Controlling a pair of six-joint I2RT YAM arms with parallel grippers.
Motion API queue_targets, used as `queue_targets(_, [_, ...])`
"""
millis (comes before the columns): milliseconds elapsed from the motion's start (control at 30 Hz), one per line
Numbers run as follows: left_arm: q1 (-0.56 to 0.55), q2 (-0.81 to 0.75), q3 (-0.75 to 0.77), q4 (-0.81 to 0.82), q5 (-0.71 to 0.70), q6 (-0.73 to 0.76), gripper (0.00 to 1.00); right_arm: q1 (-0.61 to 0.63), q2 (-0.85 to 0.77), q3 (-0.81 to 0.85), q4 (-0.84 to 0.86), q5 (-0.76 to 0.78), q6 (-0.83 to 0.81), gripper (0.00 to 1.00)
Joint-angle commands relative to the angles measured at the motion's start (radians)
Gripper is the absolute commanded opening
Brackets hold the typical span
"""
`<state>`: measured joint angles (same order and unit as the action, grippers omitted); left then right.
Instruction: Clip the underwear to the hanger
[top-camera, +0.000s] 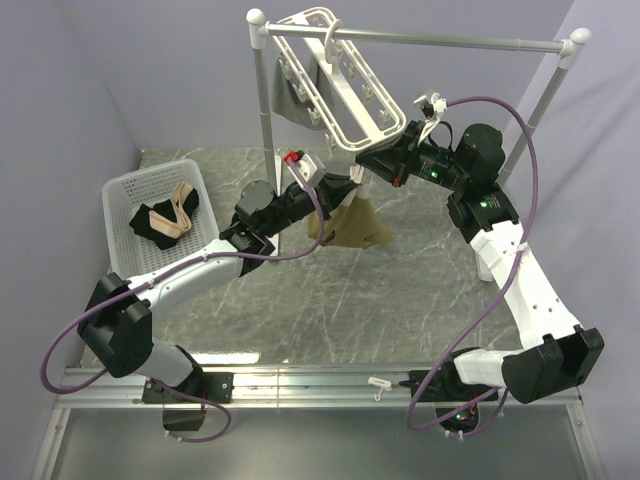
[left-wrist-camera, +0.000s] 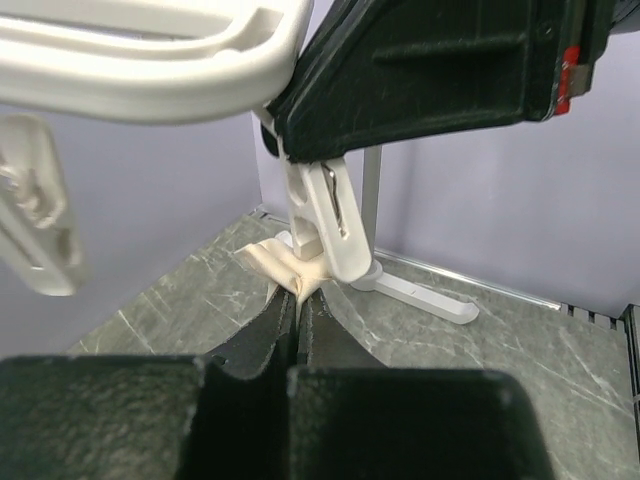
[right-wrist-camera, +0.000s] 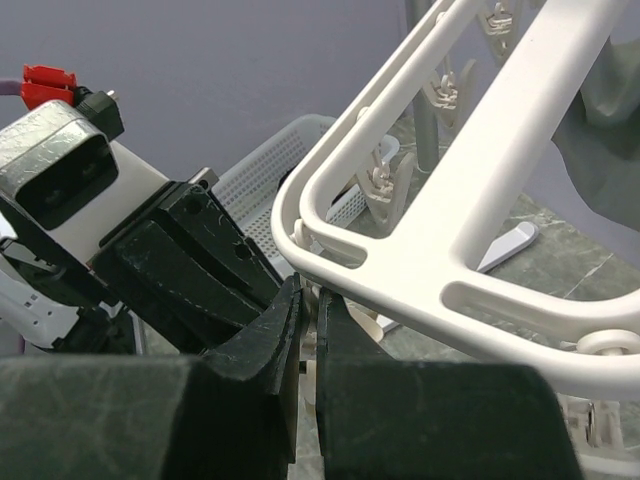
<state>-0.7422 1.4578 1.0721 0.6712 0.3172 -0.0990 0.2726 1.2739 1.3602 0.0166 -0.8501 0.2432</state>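
The white hanger (top-camera: 349, 97) hangs tilted from the silver rail. The tan underwear (top-camera: 358, 226) dangles under its near corner, with its lower part close to the table. My left gripper (top-camera: 322, 196) is shut on a bunched upper edge of the underwear (left-wrist-camera: 283, 266), right under a white clip (left-wrist-camera: 327, 216). My right gripper (top-camera: 370, 170) comes from the right and is shut on that clip's upper end, just below the hanger's frame (right-wrist-camera: 450, 200). In the right wrist view the left gripper's black fingers (right-wrist-camera: 190, 270) are close on the left.
The silver rail stand (top-camera: 450, 42) crosses the back, its post (top-camera: 266, 110) at the left. A grey garment (top-camera: 297, 100) hangs behind the hanger. A white basket (top-camera: 128, 195) at the left holds black and beige cloth pieces (top-camera: 165, 222). Other clips (left-wrist-camera: 35, 235) dangle nearby.
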Motion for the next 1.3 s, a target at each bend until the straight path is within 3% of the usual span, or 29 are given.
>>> queue_targets(0, [-0.009, 0.001, 0.052, 0.071, 0.019, -0.022, 0.0, 0.011, -0.005, -0.015, 0.009, -0.029, 0.013, 0.0])
queue_targets(933, [-0.02, -0.004, 0.069, 0.094, 0.02, -0.041, 0.0, 0.013, 0.001, -0.027, 0.008, 0.017, 0.045, 0.0])
queue_targets(1267, [-0.02, -0.001, 0.081, 0.088, 0.013, -0.048, 0.0, 0.011, -0.001, -0.013, -0.033, 0.029, 0.019, 0.24])
